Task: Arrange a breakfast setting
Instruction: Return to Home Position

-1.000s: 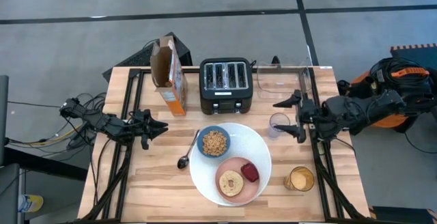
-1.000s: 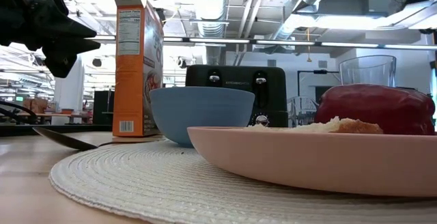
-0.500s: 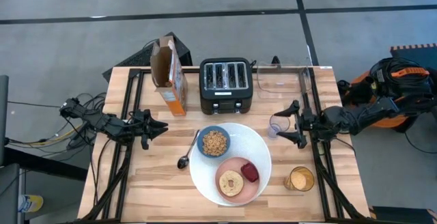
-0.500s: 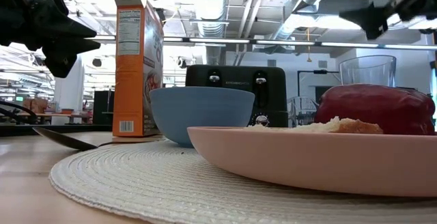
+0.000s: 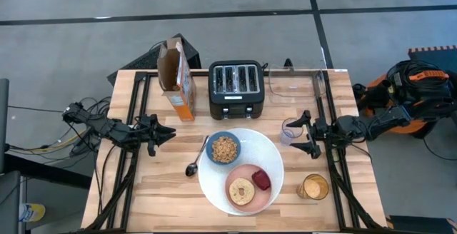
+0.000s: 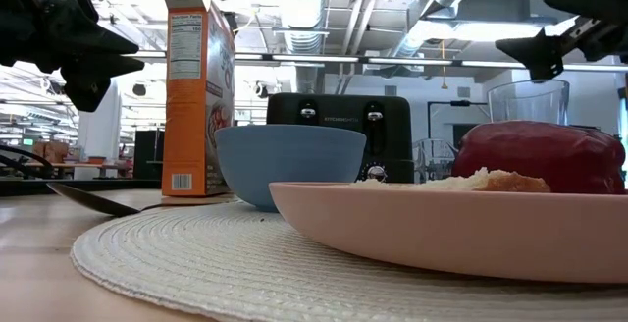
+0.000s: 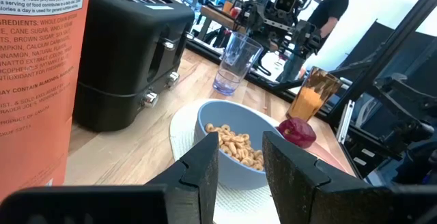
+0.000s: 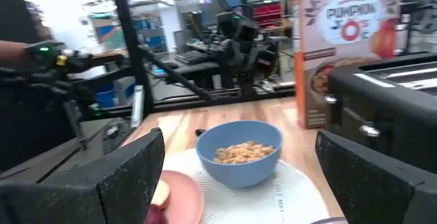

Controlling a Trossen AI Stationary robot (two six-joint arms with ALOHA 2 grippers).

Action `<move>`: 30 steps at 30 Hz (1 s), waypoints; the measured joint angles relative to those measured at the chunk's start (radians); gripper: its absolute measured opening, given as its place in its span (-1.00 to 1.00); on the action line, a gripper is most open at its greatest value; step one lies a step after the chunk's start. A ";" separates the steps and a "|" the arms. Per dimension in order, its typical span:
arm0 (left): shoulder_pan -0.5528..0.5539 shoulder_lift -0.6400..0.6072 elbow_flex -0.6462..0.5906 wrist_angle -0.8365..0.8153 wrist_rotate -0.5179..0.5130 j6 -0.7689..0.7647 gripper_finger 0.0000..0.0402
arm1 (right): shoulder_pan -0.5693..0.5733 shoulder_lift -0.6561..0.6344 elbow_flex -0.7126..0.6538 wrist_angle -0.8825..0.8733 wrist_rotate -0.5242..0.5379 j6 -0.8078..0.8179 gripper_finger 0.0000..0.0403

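Observation:
A big white round placemat (image 5: 268, 154) lies near the table's middle. On it stand a small blue bowl (image 5: 223, 148) of cereal and a pink saucer (image 5: 251, 200) with round toasted bread (image 5: 241, 190) and a red piece (image 5: 262, 180). A metal spoon (image 5: 194, 159) lies left of the placemat. The clear purplish tumbler (image 5: 290, 130) stands upright right of the placemat. The orange cereal box (image 5: 177, 78) stands at the far left. My right gripper (image 5: 301, 133) is open and empty, its fingertips above the tumbler. My left gripper (image 5: 168, 133) is open and empty, left of the spoon.
A black four-slot toaster (image 5: 236, 89) stands at the far side, between the box and a clear tray (image 5: 294, 84). An amber glass (image 5: 313, 187) stands near the right front, close to my right arm. Bare wood lies at the near left.
My right gripper has moved a little toward the table's near edge and come down toward the tumbler, staying open. The tumbler has stayed where it was.

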 joint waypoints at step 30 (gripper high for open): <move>0.078 -0.014 -0.077 0.294 0.010 0.007 -0.50 | 0.007 -0.070 -0.076 0.013 -0.062 -0.054 0.97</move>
